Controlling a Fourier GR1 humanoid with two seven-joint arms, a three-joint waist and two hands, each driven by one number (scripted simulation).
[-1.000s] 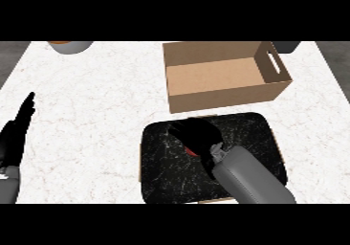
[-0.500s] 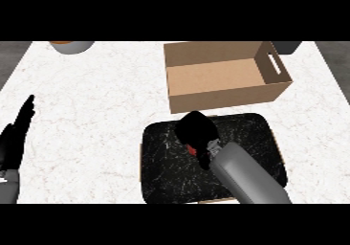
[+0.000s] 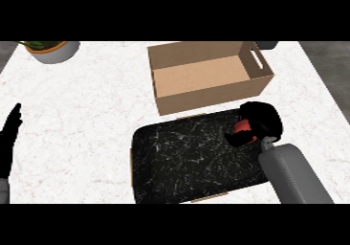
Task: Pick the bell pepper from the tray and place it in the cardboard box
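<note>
One head view. Right hand (image 3: 261, 122) is now curled round the red bell pepper (image 3: 243, 127), shifted from tray (image 3: 185, 158) centre to its far right corner, near the cardboard box (image 3: 206, 76); transfer appears under way. Left hand (image 3: 6, 139) rests open at the bench (image 3: 79, 105) edge.

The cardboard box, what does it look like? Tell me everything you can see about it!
The cardboard box is plain brown and open at the top, with nothing visible inside. Its right wall has a slot-shaped handle hole. It stands upright on the white marbled counter, just behind the black tray, its front wall close to the tray's far edge. No hand touches it.
</note>
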